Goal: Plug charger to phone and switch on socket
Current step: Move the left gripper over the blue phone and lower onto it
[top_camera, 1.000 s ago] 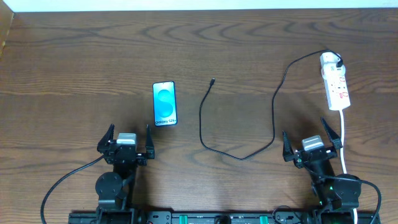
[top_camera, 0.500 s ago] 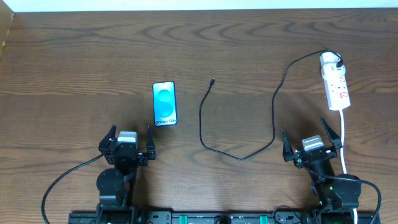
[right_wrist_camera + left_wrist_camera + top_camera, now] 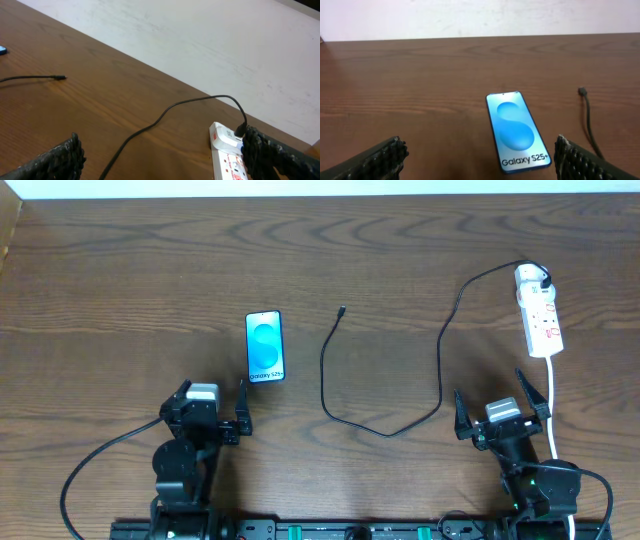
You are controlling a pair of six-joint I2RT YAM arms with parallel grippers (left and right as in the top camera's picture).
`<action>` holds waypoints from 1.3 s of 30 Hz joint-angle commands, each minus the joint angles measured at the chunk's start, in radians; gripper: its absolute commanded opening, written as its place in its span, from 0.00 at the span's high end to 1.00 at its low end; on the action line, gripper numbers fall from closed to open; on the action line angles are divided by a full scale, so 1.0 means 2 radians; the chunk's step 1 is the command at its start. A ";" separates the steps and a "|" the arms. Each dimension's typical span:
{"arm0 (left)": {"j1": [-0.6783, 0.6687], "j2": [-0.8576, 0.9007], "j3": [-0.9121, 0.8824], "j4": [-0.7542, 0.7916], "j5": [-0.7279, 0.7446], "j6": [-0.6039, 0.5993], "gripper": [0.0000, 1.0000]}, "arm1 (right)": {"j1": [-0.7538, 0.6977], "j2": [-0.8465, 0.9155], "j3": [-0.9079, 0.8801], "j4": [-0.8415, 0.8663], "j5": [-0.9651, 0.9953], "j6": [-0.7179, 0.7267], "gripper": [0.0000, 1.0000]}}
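Two robot arms crouch at the bottom edge of a dark wooden table (image 3: pixel 120 260), the left gripper (image 3: pixel 210 392) and right gripper (image 3: pixel 497 405) both spread wide, gripping nothing. The black charger (image 3: pixel 440 360) snakes from the white socket (image 3: pixel 538 315) at upper right, above the right gripper, to its plug tip (image 3: pixel 342 310) at centre. The Galaxy S25+ phone (image 3: pixel 265 347) lies face up just above the left gripper, apart from the tip.

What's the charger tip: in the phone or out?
Out. The charger tip lies loose on the table, apart from the phone, not touching it.
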 commanded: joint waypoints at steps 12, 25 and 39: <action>0.002 0.102 0.157 -0.055 0.037 -0.007 0.04 | 0.005 0.000 -0.001 -0.002 0.000 0.006 0.01; 0.002 0.290 0.383 -0.211 0.094 -0.019 0.04 | 0.005 0.000 -0.001 -0.002 0.000 0.006 0.01; 0.002 0.456 0.567 -0.348 0.181 -0.035 0.04 | 0.005 0.000 -0.001 -0.002 0.000 0.006 0.01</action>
